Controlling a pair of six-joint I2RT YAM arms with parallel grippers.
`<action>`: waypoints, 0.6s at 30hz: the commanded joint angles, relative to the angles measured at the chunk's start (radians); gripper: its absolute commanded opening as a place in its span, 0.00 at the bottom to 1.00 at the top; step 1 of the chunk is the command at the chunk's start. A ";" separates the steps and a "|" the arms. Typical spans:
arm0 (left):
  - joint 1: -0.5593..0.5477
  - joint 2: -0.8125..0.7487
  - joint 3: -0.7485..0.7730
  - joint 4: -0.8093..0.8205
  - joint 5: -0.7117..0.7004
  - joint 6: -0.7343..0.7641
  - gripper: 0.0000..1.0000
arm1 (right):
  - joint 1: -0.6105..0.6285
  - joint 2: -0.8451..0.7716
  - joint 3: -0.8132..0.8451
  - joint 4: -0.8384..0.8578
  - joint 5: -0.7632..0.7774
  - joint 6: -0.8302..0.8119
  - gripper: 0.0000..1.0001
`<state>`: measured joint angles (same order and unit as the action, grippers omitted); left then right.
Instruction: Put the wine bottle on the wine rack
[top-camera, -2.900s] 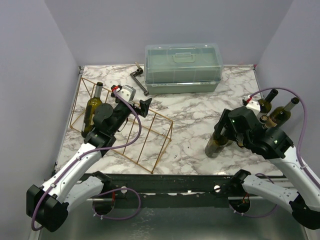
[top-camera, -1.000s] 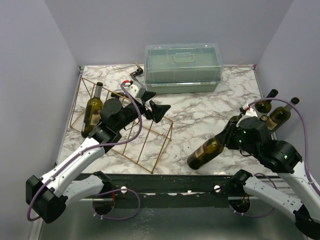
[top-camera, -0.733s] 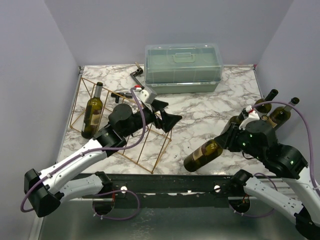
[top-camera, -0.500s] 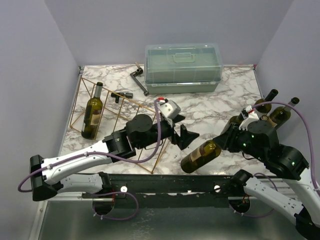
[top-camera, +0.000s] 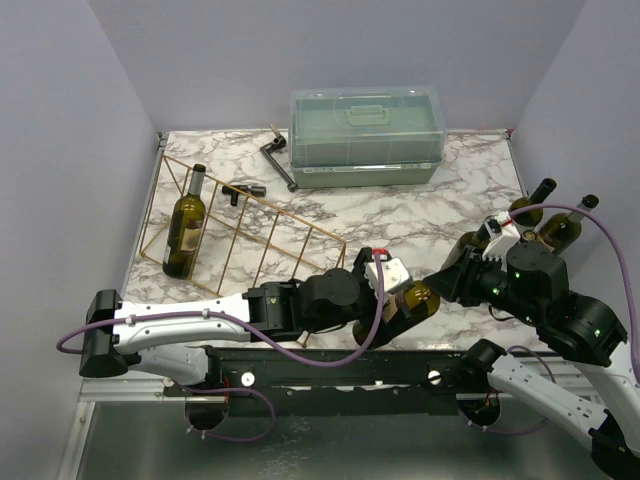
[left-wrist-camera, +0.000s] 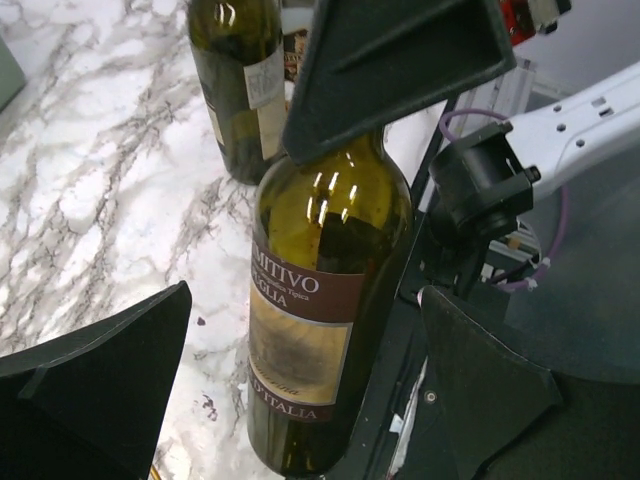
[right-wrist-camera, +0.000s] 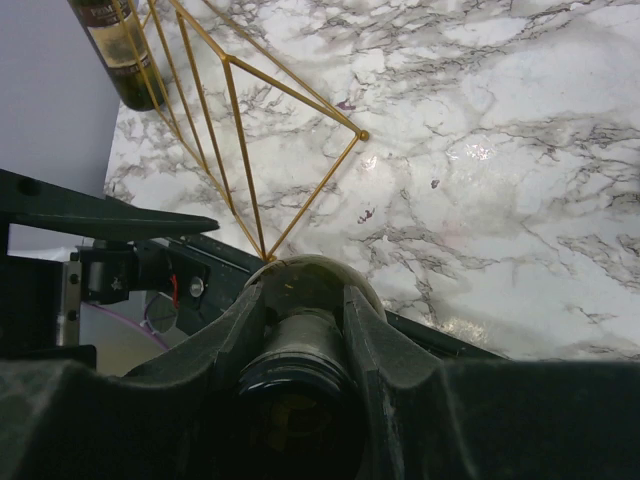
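Top external view. Step in hand, judged: arm-to-arm handover.
- Wine bottle (top-camera: 418, 300): near front edge of tabletop (top-camera: 400, 215), tilted, base twd left, appears lifted.
- Right pincer (right-wrist-camera: 300, 340): clamped round the neck.
- Left pincer (left-wrist-camera: 300, 395): spread wide, fingers either side of bottle body, not touching; holds nothing.
- Next, est.: left closes on body, right lets go, carry to wine rack (top-camera: 250, 235).
- Rack: racked bottle (top-camera: 185, 225) in far-left slot; other slots free. Near corner sits close by left arm, poss. snag.
- Misc.: green lidded box (top-camera: 365, 135) at back; spare bottles (top-camera: 545, 215) far right; dark tool (top-camera: 278, 160).
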<state>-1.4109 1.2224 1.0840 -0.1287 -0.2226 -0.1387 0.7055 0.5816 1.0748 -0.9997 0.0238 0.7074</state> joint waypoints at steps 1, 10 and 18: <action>-0.013 0.054 0.032 -0.040 -0.014 -0.027 0.99 | 0.003 -0.015 0.042 0.087 -0.050 0.033 0.00; -0.014 0.172 0.125 -0.042 -0.026 -0.010 0.99 | 0.003 -0.011 0.049 0.074 -0.062 0.040 0.01; -0.014 0.224 0.158 -0.039 -0.048 -0.021 0.99 | 0.003 -0.014 0.050 0.091 -0.084 0.055 0.01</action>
<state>-1.4220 1.4231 1.2179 -0.1658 -0.2314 -0.1524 0.7055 0.5816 1.0748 -0.9997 -0.0036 0.7166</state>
